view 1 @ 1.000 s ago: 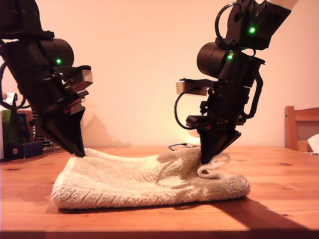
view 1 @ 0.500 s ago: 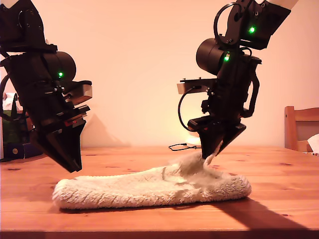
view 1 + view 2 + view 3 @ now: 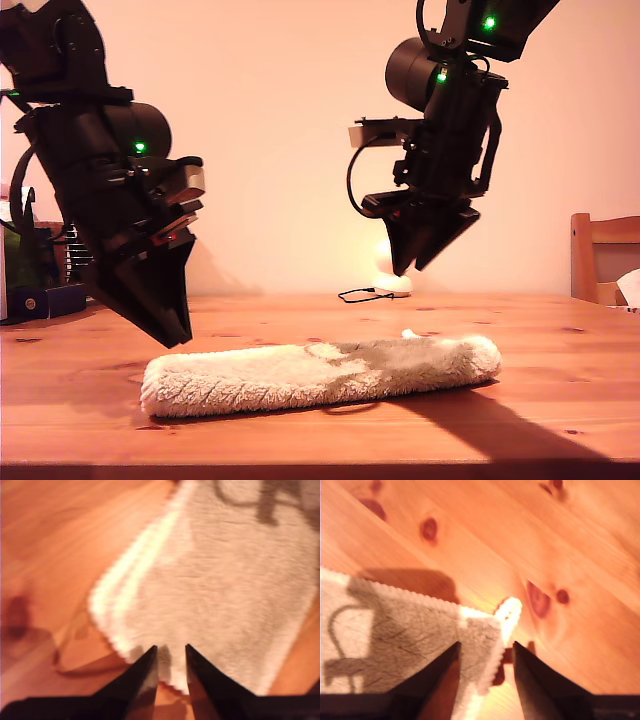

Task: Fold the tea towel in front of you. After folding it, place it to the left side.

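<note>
The tea towel (image 3: 320,372), cream-white and fluffy, lies folded into a long low strip on the wooden table (image 3: 560,400). My first gripper (image 3: 178,340) hangs just above the towel's end at the exterior view's left, tilted. In the first wrist view its fingertips (image 3: 171,647) stand slightly open over the towel's (image 3: 215,580) layered edge, holding nothing. My second gripper (image 3: 403,268) is raised well above the towel's other end. It is open and holds nothing (image 3: 485,645); below it the towel's corner (image 3: 395,630) shows a small hem loop (image 3: 509,611) sticking out.
A wooden chair back (image 3: 600,255) stands at the exterior view's right edge. A small glowing white object (image 3: 392,282) with a black cable (image 3: 360,294) sits at the table's far side. Dark clutter (image 3: 40,290) fills the exterior view's left edge.
Both grippers let go of the towel, and the second rose off it. The towel dropped flat into a narrower strip. The second gripper climbed high; the first shifted towards the exterior view's right.
</note>
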Robot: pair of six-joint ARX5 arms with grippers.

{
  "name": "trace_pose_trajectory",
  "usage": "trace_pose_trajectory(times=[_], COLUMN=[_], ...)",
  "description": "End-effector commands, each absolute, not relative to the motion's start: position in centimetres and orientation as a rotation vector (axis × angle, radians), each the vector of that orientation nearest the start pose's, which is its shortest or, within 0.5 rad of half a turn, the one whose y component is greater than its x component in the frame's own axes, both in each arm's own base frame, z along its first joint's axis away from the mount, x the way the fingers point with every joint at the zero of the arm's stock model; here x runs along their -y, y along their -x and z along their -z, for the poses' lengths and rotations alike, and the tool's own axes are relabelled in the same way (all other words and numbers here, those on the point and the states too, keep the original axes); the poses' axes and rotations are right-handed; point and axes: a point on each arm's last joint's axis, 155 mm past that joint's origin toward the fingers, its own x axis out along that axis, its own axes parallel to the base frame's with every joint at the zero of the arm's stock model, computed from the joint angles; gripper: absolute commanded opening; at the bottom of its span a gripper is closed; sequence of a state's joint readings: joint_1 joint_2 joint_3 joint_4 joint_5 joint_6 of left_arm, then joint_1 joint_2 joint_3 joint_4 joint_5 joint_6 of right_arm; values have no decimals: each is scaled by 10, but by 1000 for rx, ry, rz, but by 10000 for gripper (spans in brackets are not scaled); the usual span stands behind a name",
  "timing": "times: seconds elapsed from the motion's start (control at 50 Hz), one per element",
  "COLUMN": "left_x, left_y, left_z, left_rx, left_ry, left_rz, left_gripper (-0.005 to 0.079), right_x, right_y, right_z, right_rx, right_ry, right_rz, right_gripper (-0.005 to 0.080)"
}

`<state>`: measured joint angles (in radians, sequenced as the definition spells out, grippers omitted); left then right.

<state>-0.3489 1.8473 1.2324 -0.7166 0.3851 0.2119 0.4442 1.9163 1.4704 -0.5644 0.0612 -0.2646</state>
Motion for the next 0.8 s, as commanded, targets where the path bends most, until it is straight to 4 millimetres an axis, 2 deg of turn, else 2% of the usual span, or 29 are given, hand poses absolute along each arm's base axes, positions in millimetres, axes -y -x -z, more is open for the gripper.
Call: trace_pose_trajectory(times=[0.0, 0.1, 0.24, 0.32, 0.4, 0.48, 0.64, 0.78], left_x=[197, 202, 206, 209, 213, 217, 223, 223], left_y=[-334, -332, -340, -348, -352, -355, -363, -365], left_z=[-30, -31, -33, -36, -38, -40, -44, -34], left_rx=[-1301, -1297, -1258, -1219, -1193, -1169, -1115, -1127], left_ry=[-137, -129, -134, -137, -134, -130, -154, -153], left_rz=[766, 785, 791, 795, 805, 822, 845, 844], left_gripper=[149, 148, 148, 135, 56, -27, -21, -21], right_x=[-195, -194, -201, -213, -226, -236, -242, -237], right_y=[-445, -434, -404, -384, -376, -376, -371, -361], right_z=[-82, -76, -65, -62, -63, -66, -59, -37], right_rx=[-957, -1011, -1128, -1199, -1217, -1206, -1248, -1336], right_ry=[486, 469, 403, 309, 254, 214, 149, 154], right_rz=[-466, -475, -552, -612, -655, -658, -648, -634], right_gripper=[305, 291, 262, 137, -19, -10, -10, -11])
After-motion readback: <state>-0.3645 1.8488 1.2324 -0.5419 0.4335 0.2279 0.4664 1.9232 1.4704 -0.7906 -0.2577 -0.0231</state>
